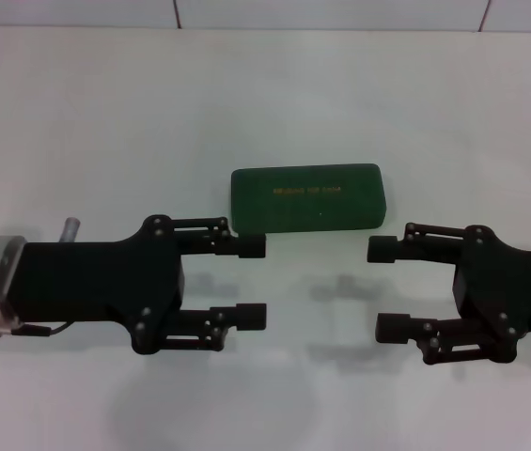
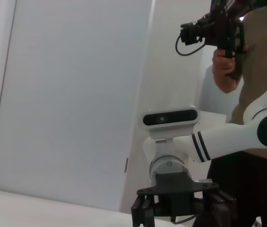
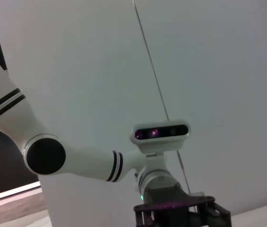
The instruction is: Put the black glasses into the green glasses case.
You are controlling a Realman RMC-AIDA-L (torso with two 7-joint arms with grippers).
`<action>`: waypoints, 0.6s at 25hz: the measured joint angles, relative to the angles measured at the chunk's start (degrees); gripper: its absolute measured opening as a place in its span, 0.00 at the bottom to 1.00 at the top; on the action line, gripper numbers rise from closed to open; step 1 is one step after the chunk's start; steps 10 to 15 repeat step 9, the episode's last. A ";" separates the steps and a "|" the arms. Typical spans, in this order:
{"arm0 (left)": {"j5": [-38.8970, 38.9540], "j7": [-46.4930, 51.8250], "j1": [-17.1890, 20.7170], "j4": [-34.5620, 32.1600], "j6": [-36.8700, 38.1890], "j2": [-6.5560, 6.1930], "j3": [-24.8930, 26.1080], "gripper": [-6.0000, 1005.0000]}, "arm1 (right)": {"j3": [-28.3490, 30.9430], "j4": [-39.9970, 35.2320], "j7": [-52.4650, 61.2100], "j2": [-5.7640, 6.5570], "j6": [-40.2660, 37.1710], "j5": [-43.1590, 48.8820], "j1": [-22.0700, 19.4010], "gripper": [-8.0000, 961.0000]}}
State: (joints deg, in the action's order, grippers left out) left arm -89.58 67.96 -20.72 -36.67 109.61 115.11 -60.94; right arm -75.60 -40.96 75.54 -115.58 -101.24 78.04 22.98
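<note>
The green glasses case (image 1: 306, 196) lies closed on the white table, lid up with gold lettering, just beyond the gap between my two grippers. The black glasses are not in view. My left gripper (image 1: 253, 282) is open, pointing right, its far fingertip (image 1: 252, 246) close to the case's front left corner. My right gripper (image 1: 387, 287) is open, pointing left, its far fingertip (image 1: 381, 249) close to the case's front right corner. Neither holds anything. The left wrist view shows the right arm's gripper (image 2: 180, 208) and the right wrist view shows the left arm's gripper (image 3: 180, 213).
The white table (image 1: 105, 122) stretches around the case to a wall at the back. A person (image 2: 246, 71) holding a camera stands behind the right arm in the left wrist view.
</note>
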 joint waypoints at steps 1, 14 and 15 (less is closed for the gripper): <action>0.00 -0.63 -0.24 0.89 0.00 -0.19 0.38 0.68 | 0.04 0.09 -0.13 -0.02 0.17 -0.02 -0.08 0.82; -0.08 -1.64 -0.99 3.33 -0.16 -0.74 1.75 0.68 | -0.15 0.27 -0.43 -0.20 0.85 -0.12 -0.25 0.82; -0.08 -1.64 -0.99 3.33 -0.16 -0.74 1.75 0.68 | -0.15 0.27 -0.43 -0.20 0.85 -0.12 -0.25 0.82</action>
